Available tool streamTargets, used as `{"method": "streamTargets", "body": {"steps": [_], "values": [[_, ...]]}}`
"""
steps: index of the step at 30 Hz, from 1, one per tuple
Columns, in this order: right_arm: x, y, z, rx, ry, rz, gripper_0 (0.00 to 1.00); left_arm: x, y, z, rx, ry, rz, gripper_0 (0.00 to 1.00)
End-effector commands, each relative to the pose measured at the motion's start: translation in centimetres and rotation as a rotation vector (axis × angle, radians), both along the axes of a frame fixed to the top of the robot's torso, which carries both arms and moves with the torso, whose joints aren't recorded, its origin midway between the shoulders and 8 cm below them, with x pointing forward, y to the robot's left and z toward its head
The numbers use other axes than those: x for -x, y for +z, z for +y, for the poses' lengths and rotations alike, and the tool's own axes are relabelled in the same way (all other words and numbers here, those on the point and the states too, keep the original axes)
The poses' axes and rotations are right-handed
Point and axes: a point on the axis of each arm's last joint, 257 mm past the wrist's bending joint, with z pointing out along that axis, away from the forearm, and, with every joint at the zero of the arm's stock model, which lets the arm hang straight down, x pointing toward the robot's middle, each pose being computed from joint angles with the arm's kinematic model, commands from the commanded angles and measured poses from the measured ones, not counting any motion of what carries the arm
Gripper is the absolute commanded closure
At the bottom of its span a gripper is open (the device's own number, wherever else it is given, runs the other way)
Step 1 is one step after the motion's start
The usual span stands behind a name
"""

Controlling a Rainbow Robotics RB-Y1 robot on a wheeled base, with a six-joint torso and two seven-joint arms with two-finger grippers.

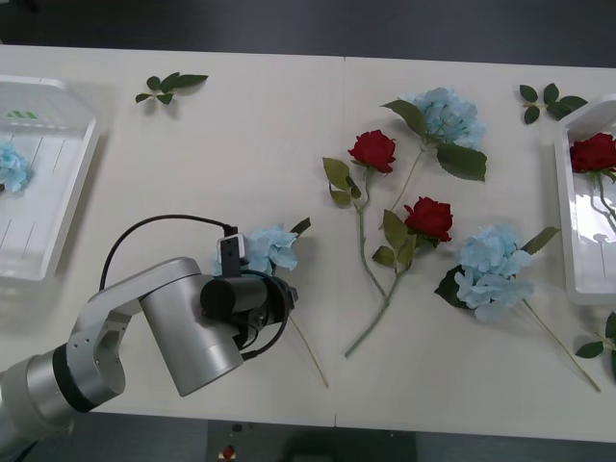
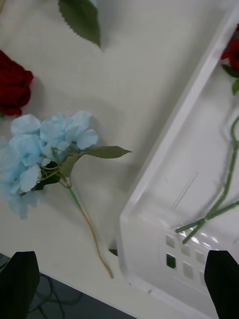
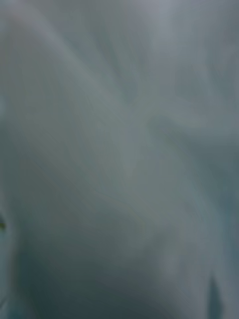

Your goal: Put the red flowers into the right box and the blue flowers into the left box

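Observation:
My left arm's wrist (image 1: 243,300) hangs low over a blue flower (image 1: 270,247) near the table's front left, and the gripper is hidden under it. The left wrist view is a pale blue blur. Two more blue flowers (image 1: 450,114) (image 1: 491,271) and two red flowers (image 1: 372,149) (image 1: 429,218) lie on the table's right half. The left box (image 1: 83,183) holds one blue flower (image 1: 12,166). The right box (image 1: 564,197) holds two red flowers (image 1: 593,152). My right gripper (image 2: 119,284) is open above the right box's (image 2: 164,169) near corner, beside a blue flower (image 2: 45,149).
Loose green leaf sprigs lie at the back left (image 1: 169,85), the back right (image 1: 549,99) and the front right (image 1: 602,346). The table's front edge (image 1: 337,422) runs just below my left arm. The red flowers' stems cross the right box's floor.

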Motion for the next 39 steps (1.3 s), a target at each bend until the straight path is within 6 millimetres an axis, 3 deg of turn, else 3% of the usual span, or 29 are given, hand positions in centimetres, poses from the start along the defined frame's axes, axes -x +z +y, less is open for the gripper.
{"method": "streamTargets", "body": {"steps": [1,9,14,21,23,29,39], "values": [[0.0,0.0,3.1,0.025,0.143,-0.03,0.03,-2.1,1.9,-1.5,0.02,0.011,-0.041,0.0],[1.0,-3.6,7.1,0.065,0.238,0.03,0.03,-2.7,2.2,-2.0,-0.005,-0.006,-0.054,0.0],[1.9,-5.9,9.0,0.056,0.305,0.046,0.03,-2.7,1.6,-1.9,-0.032,-0.018,-0.056,0.19],[2.7,-8.1,9.4,0.085,0.406,0.012,0.03,-2.6,1.2,-1.6,-0.044,-0.017,-0.052,0.38],[3.0,-8.8,9.1,0.097,0.423,0.011,0.03,-2.6,1.1,-1.6,-0.043,-0.018,-0.051,0.5],[3.3,-10.7,7.5,0.161,0.452,-0.006,0.03,-2.5,1.0,-1.5,-0.045,-0.015,-0.047,0.98],[3.2,-14.3,7.4,0.171,0.46,0.01,0.03,-2.5,0.5,-1.1,-0.064,-0.016,-0.047,1.0]]}}
